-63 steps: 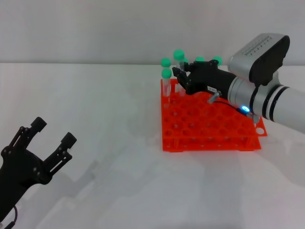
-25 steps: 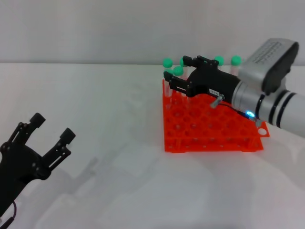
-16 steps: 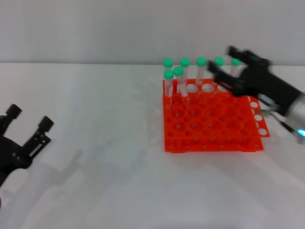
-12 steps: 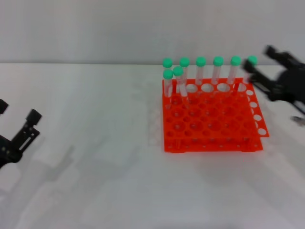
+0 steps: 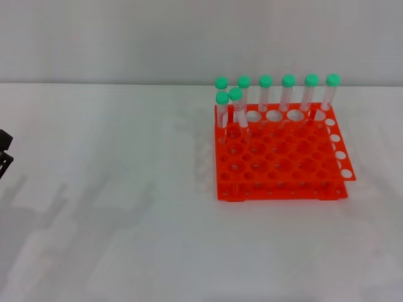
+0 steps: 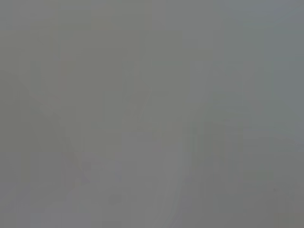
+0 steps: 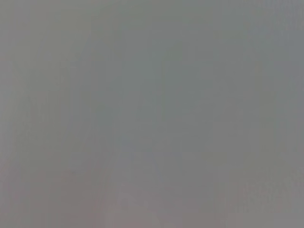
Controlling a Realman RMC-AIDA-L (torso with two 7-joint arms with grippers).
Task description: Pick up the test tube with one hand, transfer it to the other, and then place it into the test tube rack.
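Observation:
The orange-red test tube rack (image 5: 280,165) stands on the white table, right of centre in the head view. Several green-capped test tubes stand upright in it. A row of them runs along the back, and two stand at the rack's back left corner, one (image 5: 237,108) next to the other (image 5: 221,111). No tube lies on the table. Only a black sliver of my left gripper (image 5: 4,151) shows at the left edge, far from the rack. My right gripper is out of view. Both wrist views show only plain grey.
The white table (image 5: 126,207) stretches wide to the left of the rack and in front of it. A pale wall rises behind the table's far edge. Most holes of the rack hold nothing.
My right gripper let go of a tube at the rack's back left and drew away to the right, out of view. My left gripper slid off to the left edge.

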